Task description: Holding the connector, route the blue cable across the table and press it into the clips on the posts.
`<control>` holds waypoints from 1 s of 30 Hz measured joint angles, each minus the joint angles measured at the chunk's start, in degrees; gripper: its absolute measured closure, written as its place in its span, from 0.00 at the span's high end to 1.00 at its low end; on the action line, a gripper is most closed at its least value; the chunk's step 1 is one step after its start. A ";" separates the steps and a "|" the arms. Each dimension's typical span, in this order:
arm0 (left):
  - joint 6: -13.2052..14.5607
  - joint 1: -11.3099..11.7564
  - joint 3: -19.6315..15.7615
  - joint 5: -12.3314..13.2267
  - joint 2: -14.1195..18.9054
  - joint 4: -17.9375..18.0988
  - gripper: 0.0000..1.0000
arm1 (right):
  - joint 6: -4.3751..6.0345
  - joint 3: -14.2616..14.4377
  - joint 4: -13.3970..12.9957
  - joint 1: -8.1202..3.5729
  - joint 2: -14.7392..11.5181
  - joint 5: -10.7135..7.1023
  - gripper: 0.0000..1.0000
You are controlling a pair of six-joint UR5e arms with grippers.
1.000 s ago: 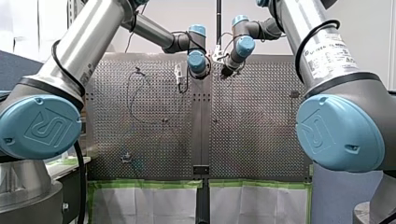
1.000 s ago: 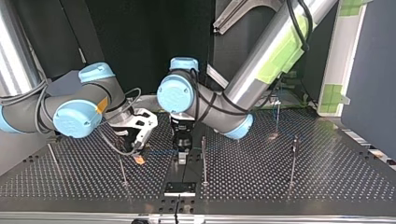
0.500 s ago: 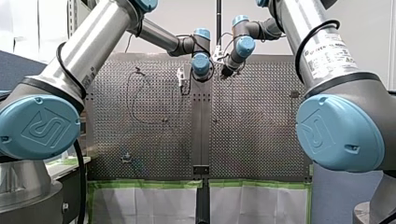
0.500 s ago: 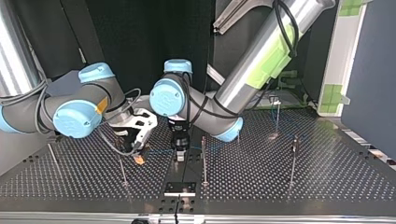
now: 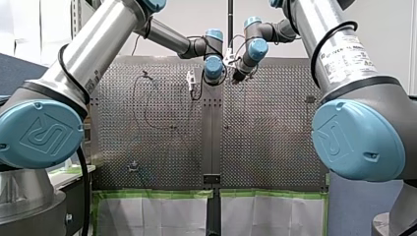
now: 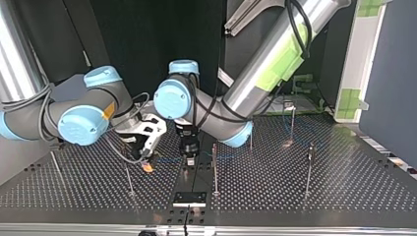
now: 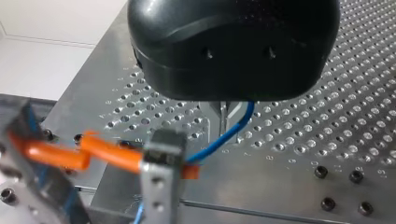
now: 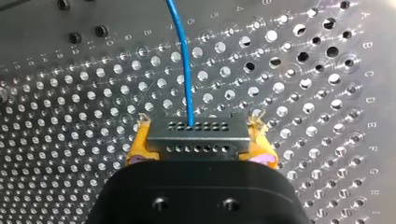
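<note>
My right fingers (image 8: 140, 141) clamp the one connector (image 8: 198, 140) between yellow pads, low over the counter (image 6: 344, 182), with the single blue cable (image 8: 184, 65) leaving it. My left fingers (image 7: 218, 114), nearly shut, pinch that cable, their tips half hidden. Six posts (image 6: 215, 167) stand, their clips too small to make out.

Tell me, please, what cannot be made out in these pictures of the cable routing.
Top and front views: the clips on the posts are too small to show whether any holds the blue cable.
Top view: only faint stretches of the cable's run show.
Left wrist view: black housing covers where the cable leaves the connector; my left fingers are a foreground blur.
</note>
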 joint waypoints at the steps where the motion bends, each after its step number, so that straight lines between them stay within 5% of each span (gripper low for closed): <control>1: -0.20 -0.07 0.00 -0.23 0.00 -0.06 0.01 | 0.00 0.01 0.03 0.03 0.01 0.00 0.00; 4: -0.70 -0.30 0.00 -1.21 0.10 -0.26 0.01 | 0.02 0.02 0.14 0.09 0.02 0.04 0.00; 6: -0.91 -0.43 0.00 -2.03 0.30 -0.36 0.24 | 0.05 0.03 0.21 0.13 0.02 0.06 0.00; 7: -1.00 -0.46 0.00 -2.41 0.36 -0.41 0.24 | 0.07 0.04 0.23 0.14 0.03 0.08 0.00; 9: -1.32 -0.50 0.00 -3.28 0.46 -0.53 0.51 | 0.08 0.05 0.24 0.13 0.04 0.09 0.00; 11: -1.74 -0.53 0.00 -3.88 0.51 -0.87 0.56 | 0.09 0.05 0.25 0.13 0.04 0.10 0.00; 16: -2.20 -0.61 0.00 -4.51 0.52 -1.70 0.48 | 0.09 0.05 0.26 0.16 0.08 0.10 0.00; 24: -2.21 -1.06 -0.01 -4.72 0.67 -1.83 0.13 | 0.09 0.02 0.26 0.14 0.13 0.19 0.00; 30: -2.19 -1.51 -0.03 -5.18 1.22 -1.67 0.01 | 0.09 0.04 0.26 0.13 0.19 0.26 0.00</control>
